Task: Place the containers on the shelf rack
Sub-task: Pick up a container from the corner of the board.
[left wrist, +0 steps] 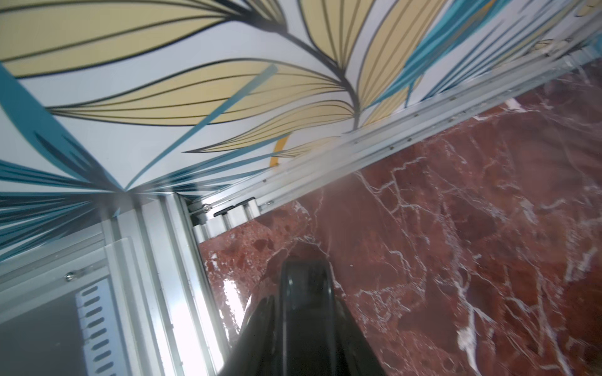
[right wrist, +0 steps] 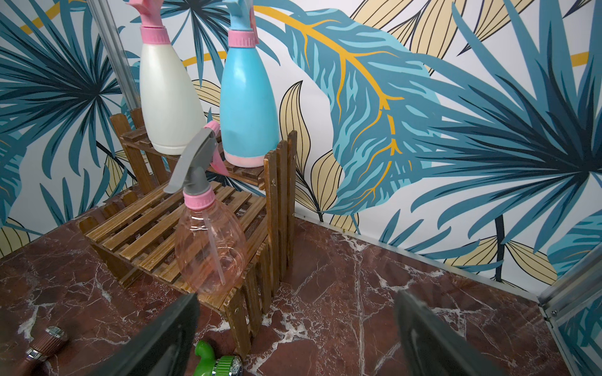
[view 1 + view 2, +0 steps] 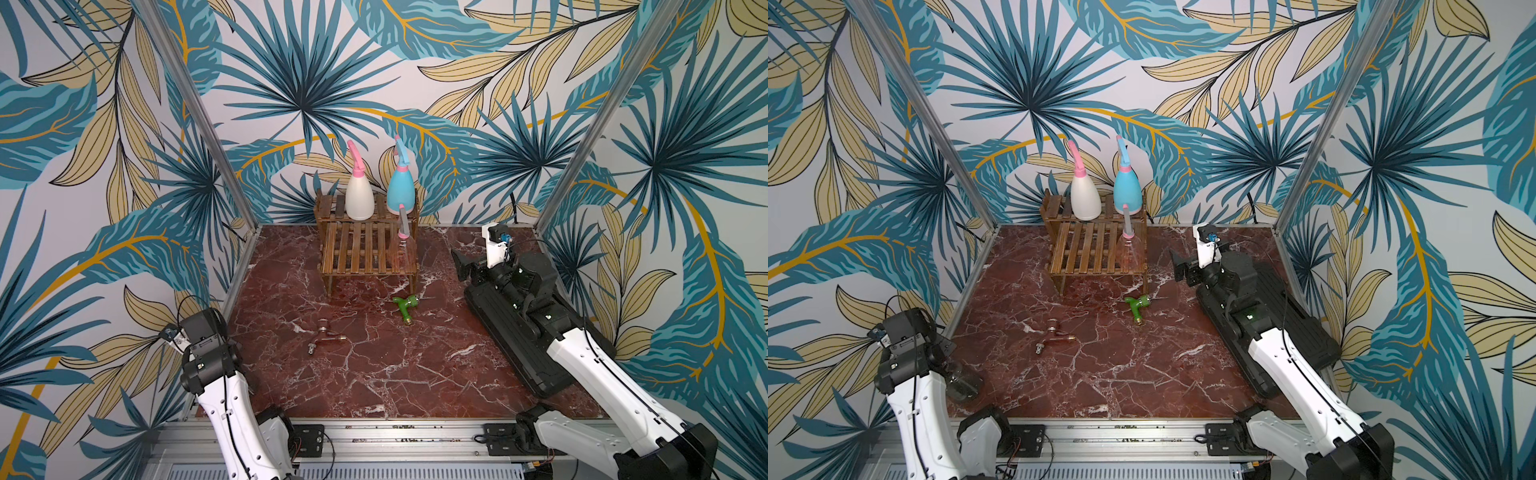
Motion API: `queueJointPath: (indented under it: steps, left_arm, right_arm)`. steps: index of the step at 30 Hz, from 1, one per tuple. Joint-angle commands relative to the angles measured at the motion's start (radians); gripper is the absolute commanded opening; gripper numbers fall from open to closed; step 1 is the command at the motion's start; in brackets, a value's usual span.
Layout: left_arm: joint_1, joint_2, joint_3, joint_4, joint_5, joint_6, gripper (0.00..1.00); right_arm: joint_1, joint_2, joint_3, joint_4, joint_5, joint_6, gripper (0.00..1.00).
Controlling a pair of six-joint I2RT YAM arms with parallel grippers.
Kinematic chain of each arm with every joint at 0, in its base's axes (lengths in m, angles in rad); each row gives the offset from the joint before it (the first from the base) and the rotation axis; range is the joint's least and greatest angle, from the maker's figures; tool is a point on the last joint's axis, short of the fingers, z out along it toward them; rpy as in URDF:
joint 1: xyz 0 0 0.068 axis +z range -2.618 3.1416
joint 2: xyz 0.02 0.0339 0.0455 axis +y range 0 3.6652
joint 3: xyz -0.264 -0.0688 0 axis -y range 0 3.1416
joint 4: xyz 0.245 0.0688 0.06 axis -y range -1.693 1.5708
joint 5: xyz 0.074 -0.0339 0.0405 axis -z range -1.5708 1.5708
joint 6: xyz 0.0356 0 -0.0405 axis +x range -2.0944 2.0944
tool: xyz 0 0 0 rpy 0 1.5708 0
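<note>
The left gripper (image 3: pixel 944 362) is clamped shut, apparently on the clear bottle (image 3: pixel 963 380) at the near left corner of the desk (image 3: pixel 374 374). The slick plastic could slip or swing once lifted. The right gripper (image 2: pixel 293 311) gapes wide and empty. On the rack (image 3: pixel 365 249), the pinkish bottle (image 2: pixel 210 247) stands near the lower tier's edge, and a nudge would topple it. The desk is glossy red marble, and the walls (image 3: pixel 124 208) are leaf-patterned.

Shelf rack (image 3: pixel 368 249): brown slatted wood, two stepped tiers, upright, centre of both top views.
Cream-white bottle (image 3: pixel 359 199), pink trigger: upright, top tier, left.
Light blue bottle (image 3: pixel 401 193): upright, top tier, right, just beside it.
Clear pinkish bottle (image 3: pixel 1130 255), grey trigger: upright, lower tier, right end.
Clear bottle (image 3: pixel 963 380), black trigger: lower left of a top view, mostly hidden, pose unclear.
</note>
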Motion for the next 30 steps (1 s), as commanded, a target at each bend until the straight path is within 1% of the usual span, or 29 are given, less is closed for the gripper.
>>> queueJointPath:
  steps: [1,3,5,8,10,13,16,18,21,23,26,30]
  left_arm:
    - [-0.126,-0.002,0.101,-0.043,0.014,-0.045,0.12]
    - [-0.227,0.013,0.168,-0.063,-0.014,-0.082,0.12]
    - [-0.324,0.051,0.231,-0.068,-0.014,-0.118,0.12]
    - [-0.491,0.118,0.315,-0.059,-0.027,-0.172,0.12]
    - [-0.609,0.157,0.361,-0.046,-0.055,-0.205,0.13]
    - [-0.784,0.222,0.421,-0.017,-0.106,-0.252,0.14]
    - [-0.911,0.315,0.487,0.004,-0.125,-0.277,0.15]
    - [-0.975,0.377,0.529,0.023,-0.119,-0.289,0.16]
    - [-1.051,0.45,0.572,0.059,-0.103,-0.317,0.16]
    - [-1.085,0.495,0.596,0.08,-0.081,-0.335,0.16]
    - [-1.117,0.551,0.636,0.09,-0.043,-0.355,0.16]
    - [-1.129,0.594,0.676,0.087,-0.022,-0.383,0.16]
  right_arm:
    - [-0.002,-0.02,0.028,0.021,0.003,0.017,0.99]
    - [-0.002,-0.033,0.039,0.032,-0.024,0.026,0.99]
    - [-0.002,-0.055,0.036,0.062,-0.076,0.032,0.99]
    - [0.002,-0.084,0.016,0.132,-0.176,0.033,0.99]
    - [0.016,-0.096,0.005,0.213,-0.22,0.03,0.99]
    - [0.096,-0.083,0.016,0.25,-0.245,-0.016,0.99]
    - [0.236,-0.036,0.04,0.256,-0.199,-0.12,0.99]
    - [0.319,0.001,0.036,0.287,-0.146,-0.186,0.99]
    - [0.389,0.05,-0.009,0.41,-0.117,-0.182,0.99]
    - [0.428,0.091,-0.031,0.477,-0.092,-0.178,0.99]
    - [0.487,0.166,-0.036,0.538,-0.001,-0.177,0.99]
    - [0.517,0.25,-0.071,0.635,0.066,-0.162,0.96]
